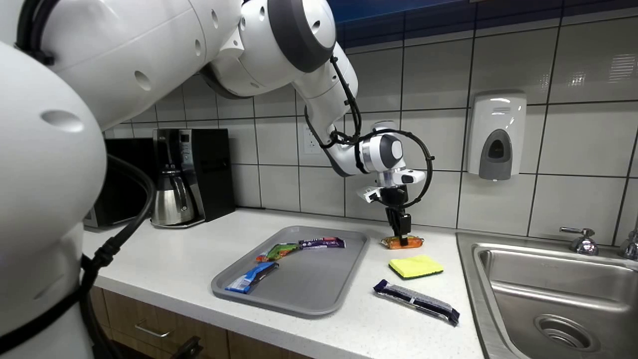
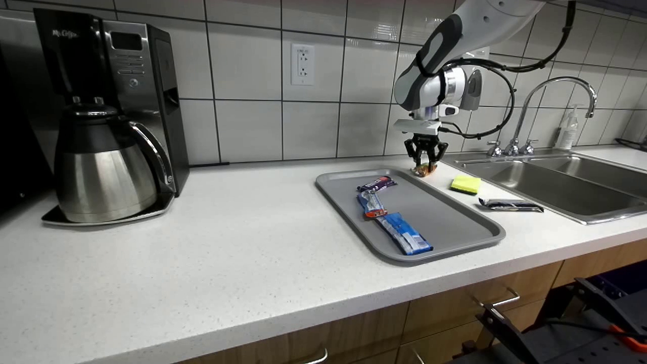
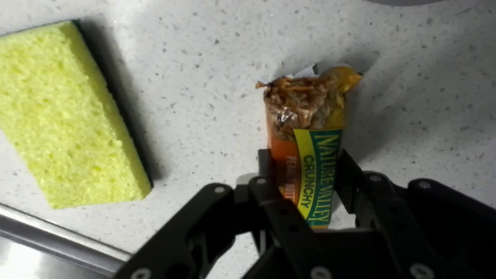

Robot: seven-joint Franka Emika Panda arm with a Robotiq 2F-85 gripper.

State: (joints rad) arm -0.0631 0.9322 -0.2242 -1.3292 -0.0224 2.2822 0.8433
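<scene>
An orange-wrapped granola bar (image 3: 306, 110) with a green and yellow label lies on the white counter, its near end hidden by the gripper in the wrist view. My gripper (image 3: 305, 167) points straight down, with one black finger pressed against each long side of the bar. In both exterior views the fingertips reach down to the bar (image 1: 415, 242) close to the tiled wall. Beside it sits a yellow sponge (image 3: 69, 120) with a dark underside. A bar in a dark wrapper (image 1: 418, 302) lies on the counter beyond the sponge.
A grey tray (image 1: 319, 284) bears three wrapped bars, purple, multicoloured and blue (image 2: 404, 233). The steel sink (image 1: 473, 269) borders the sponge side. A coffee maker (image 2: 134, 81) stands at the far end of the counter. The tiled wall carries a soap dispenser (image 1: 497, 134).
</scene>
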